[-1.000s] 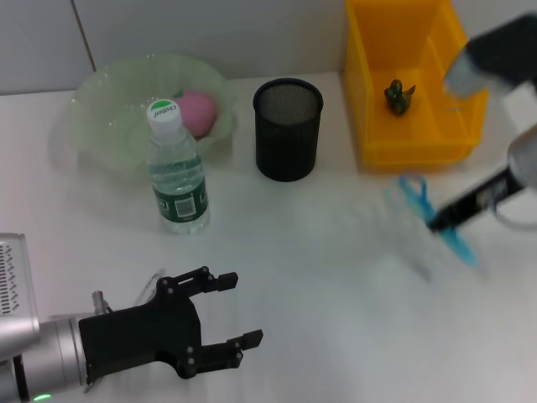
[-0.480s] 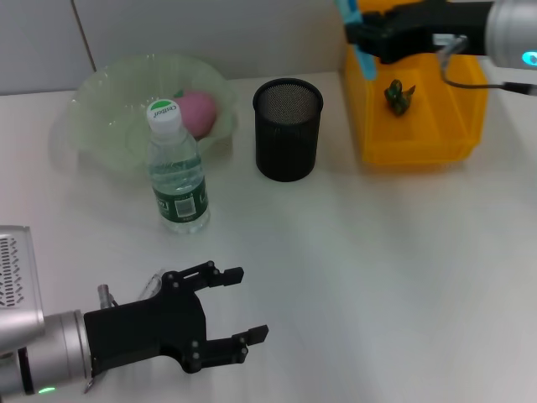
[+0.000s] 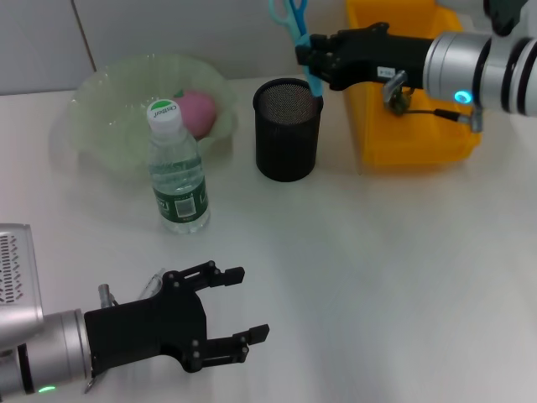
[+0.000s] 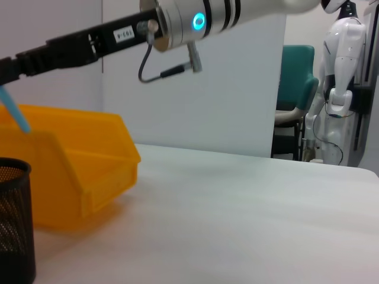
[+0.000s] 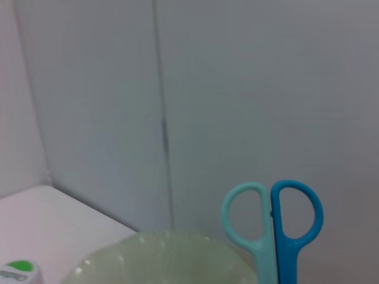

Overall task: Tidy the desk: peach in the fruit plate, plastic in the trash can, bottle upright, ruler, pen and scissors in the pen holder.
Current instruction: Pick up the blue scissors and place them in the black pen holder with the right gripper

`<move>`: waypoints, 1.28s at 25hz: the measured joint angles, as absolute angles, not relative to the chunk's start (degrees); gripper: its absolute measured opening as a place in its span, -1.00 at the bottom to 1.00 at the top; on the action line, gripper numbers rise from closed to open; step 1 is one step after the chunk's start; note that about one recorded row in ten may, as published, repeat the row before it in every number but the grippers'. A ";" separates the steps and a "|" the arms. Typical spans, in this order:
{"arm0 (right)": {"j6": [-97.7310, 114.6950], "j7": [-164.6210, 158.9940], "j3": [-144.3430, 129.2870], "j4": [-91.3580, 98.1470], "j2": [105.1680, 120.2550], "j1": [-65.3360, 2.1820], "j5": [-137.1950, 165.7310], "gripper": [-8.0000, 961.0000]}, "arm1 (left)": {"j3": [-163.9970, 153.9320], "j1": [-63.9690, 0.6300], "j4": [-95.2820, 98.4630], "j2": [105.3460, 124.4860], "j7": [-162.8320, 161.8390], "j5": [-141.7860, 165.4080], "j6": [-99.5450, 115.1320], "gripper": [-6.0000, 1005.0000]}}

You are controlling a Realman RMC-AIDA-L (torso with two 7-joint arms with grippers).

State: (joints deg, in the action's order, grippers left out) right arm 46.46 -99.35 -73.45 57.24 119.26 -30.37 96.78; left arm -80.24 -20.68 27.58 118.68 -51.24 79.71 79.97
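Blue scissors (image 3: 295, 34) are hanging handles-up in my right gripper (image 3: 311, 57), which is clenching them, blades pointing down just over the far rim of the black mesh pen holder (image 3: 287, 128). I'm judging a straight descent drops them in. My left gripper (image 3: 226, 317) is idling spread wide, near the front edge.

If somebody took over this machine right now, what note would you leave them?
Right end effector: shut on the scissors, held handles-up over the pen holder, not yet dropped in.
Left end effector: open, empty, low over the near desk.
Done: peach in the fruit plate; bottle upright; a scrap in the yellow bin.
Left: release the scissors. No ruler or pen in view.
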 joint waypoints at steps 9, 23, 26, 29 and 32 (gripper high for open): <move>45.73 -81.38 -72.71 43.94 119.20 -33.07 82.00 -0.54 | -80.32 -20.53 27.58 118.65 -51.17 79.76 80.05 0.60; 43.24 -77.29 -73.32 34.98 119.32 -36.04 79.89 -0.52 | -80.40 -20.55 27.60 118.74 -50.73 79.71 80.19 0.60; 43.44 -77.26 -73.45 35.35 119.44 -35.57 79.87 -0.52 | -80.41 -20.61 27.60 118.74 -50.72 79.71 80.30 0.60; 43.69 -77.41 -73.30 35.39 119.52 -35.23 79.84 -0.51 | -80.41 -20.64 27.60 118.74 -50.71 79.71 80.44 0.60; 44.39 -77.68 -72.98 35.69 119.53 -34.64 79.72 -0.05 | -80.41 -20.54 27.60 118.74 -50.64 79.71 80.87 0.60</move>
